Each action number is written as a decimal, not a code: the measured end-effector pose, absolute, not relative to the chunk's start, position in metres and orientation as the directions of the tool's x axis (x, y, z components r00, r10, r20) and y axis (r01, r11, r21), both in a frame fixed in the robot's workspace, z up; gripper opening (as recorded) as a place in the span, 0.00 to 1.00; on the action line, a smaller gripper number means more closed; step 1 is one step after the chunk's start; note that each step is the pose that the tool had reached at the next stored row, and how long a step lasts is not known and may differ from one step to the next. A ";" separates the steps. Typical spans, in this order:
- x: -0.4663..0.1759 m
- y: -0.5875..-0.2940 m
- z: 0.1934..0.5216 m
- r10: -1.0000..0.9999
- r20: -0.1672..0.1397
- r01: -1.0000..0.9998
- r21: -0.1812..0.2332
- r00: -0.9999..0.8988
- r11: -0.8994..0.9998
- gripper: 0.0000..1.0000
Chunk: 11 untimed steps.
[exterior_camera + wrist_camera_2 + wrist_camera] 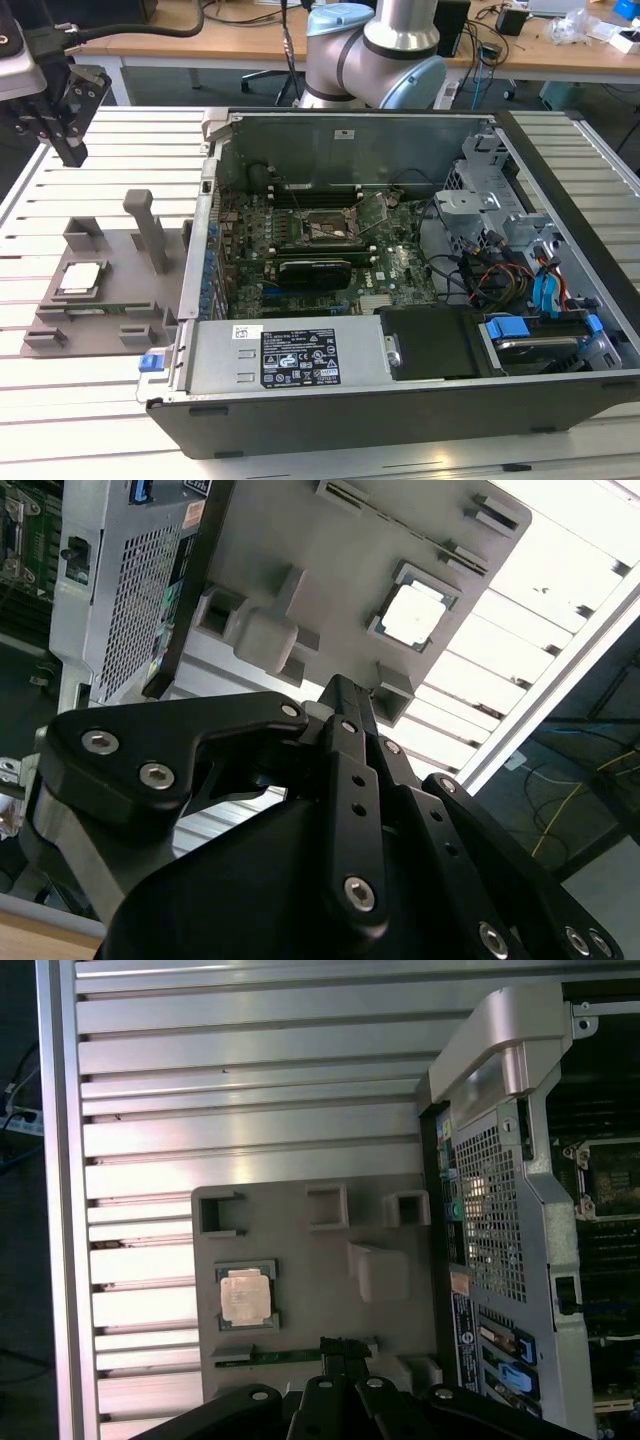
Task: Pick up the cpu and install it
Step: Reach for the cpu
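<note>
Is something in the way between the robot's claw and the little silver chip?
Nothing visible is. The gripper hangs in open air above the slatted table, and the cpu lies uncovered on the grey holder. The holder's tall post stands off to the side.

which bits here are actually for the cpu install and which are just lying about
For the job: cpu in the grey holder; motherboard socket; end effector.

Lying about: memory stick; blue cables; labelled metal box.
</note>
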<state>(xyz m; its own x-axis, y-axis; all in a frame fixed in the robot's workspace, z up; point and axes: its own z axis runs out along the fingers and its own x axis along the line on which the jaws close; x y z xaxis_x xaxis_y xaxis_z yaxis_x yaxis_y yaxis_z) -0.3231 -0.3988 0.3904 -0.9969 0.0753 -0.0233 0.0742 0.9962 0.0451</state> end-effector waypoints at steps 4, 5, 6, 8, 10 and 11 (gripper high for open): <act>-0.325 -0.399 0.390 0.075 -0.023 0.074 0.045 -0.997 0.996 0.11; -0.326 -0.399 0.390 0.075 -0.023 0.074 0.045 -0.997 0.996 0.11; -0.326 -0.399 0.390 0.075 -0.023 0.074 0.045 -0.997 0.996 0.11; -0.327 -0.399 0.390 0.075 -0.023 0.074 0.045 -0.997 0.996 0.11; -0.329 -0.399 0.390 0.075 -0.023 0.074 0.045 -0.997 0.996 0.11; -0.329 -0.399 0.390 0.075 -0.023 0.074 0.045 -0.997 0.996 0.11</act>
